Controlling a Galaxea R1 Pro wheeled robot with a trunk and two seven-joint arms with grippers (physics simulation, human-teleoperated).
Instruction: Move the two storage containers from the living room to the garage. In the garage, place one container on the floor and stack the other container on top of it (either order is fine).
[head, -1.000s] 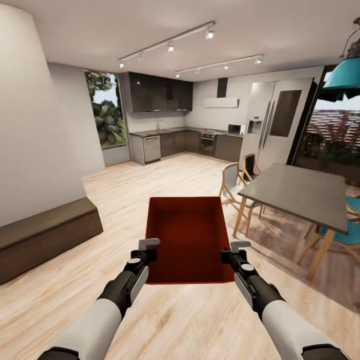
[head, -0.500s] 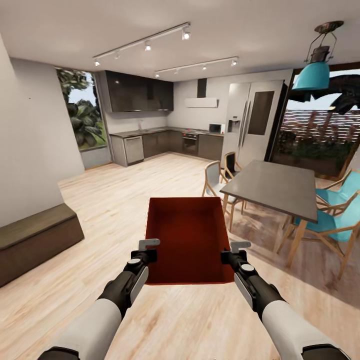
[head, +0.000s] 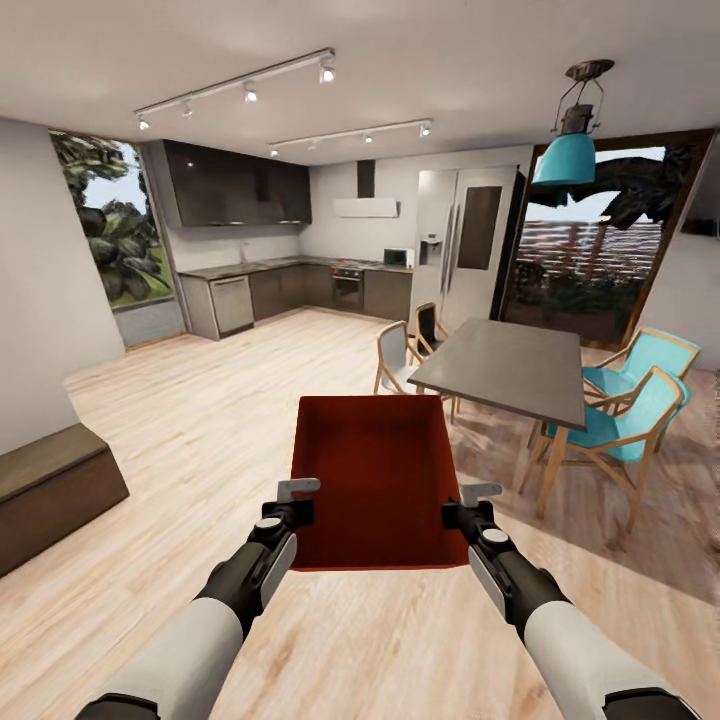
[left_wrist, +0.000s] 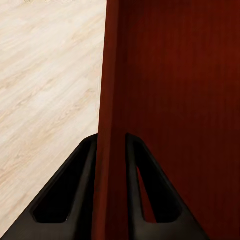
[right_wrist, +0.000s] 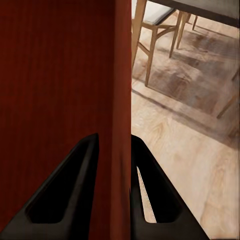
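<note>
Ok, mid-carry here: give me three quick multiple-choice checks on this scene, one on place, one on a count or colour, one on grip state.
1. Where does the dining table stand relative to the carried storage container?
A. ahead and to the robot's right
B. ahead and to the robot's left
C. directly under it

2. What colour is the pendant lamp?
A. red
B. teal
C. white

3. How is the container held?
A. resting on the floor
B. by the left gripper alone
C. by both grippers, one side wall each

Answers:
1 A, the head view shows the table right of the bin.
2 B, its shade is teal.
3 C, the left gripper and the right gripper each have a red wall between the jaws.
</note>
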